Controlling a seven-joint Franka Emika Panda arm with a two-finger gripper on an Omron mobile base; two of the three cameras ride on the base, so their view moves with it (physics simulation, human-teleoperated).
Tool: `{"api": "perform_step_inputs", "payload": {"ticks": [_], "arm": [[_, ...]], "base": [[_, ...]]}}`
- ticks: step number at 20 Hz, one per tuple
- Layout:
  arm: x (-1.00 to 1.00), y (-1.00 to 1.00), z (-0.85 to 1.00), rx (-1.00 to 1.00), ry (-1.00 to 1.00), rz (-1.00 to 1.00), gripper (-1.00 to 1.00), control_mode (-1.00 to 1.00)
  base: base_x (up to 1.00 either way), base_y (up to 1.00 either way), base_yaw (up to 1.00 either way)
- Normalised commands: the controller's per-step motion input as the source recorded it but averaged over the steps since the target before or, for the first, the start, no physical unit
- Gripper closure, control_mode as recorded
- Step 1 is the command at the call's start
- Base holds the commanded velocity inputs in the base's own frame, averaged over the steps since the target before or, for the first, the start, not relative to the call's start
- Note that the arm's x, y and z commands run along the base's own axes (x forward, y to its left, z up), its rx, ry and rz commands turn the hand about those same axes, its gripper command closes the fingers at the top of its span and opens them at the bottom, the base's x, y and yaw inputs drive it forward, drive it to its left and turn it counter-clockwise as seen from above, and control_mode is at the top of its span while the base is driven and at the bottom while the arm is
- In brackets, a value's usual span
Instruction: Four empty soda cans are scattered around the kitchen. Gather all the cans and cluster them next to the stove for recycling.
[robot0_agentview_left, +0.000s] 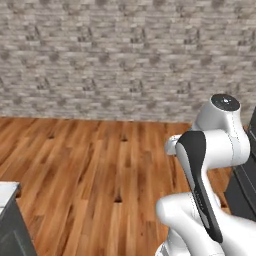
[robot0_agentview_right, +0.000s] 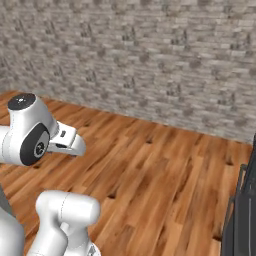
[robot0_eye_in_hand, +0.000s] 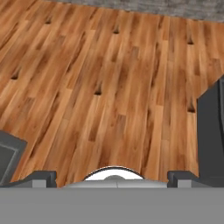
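Observation:
The soda cans and the stove are out of view. In the hand view my gripper (robot0_eye_in_hand: 113, 177) looks down on bare wooden floor. Its two dark fingertips (robot0_eye_in_hand: 42, 176) stand far apart at the bottom edge, open, with nothing between them. The white arm (robot0_agentview_left: 215, 165) is folded up close over the base, and its wrist (robot0_agentview_right: 30, 132) is raised at the left of the right base view.
A grey brick wall (robot0_agentview_left: 125, 55) stands ahead beyond a wide stretch of wood floor (robot0_agentview_left: 100, 160). A dark cabinet front (robot0_agentview_right: 242, 215) stands close on the right. A grey counter corner (robot0_agentview_left: 7, 215) sits at the lower left.

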Motion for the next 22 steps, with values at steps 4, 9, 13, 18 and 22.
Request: {"api": "perform_step_inputs", "payload": {"ticks": [4, 9, 13, 18, 22], "arm": [[0.00, 0.00, 0.00, 0.00, 0.00, 0.00, -1.00, 1.00], [0.00, 0.00, 0.00, 0.00, 0.00, 0.00, -1.00, 1.00], [0.00, 0.00, 0.00, 0.00, 0.00, 0.00, -1.00, 1.00], [0.00, 0.00, 0.00, 0.00, 0.00, 0.00, -1.00, 1.00], [0.00, 0.00, 0.00, 0.00, 0.00, 0.00, -1.00, 1.00]], "base": [[1.00, 0.00, 0.00], [1.00, -0.02, 0.01], [1.00, 0.00, 0.02], [0.94, -0.01, 0.14], [0.44, 0.01, 0.45]]}}
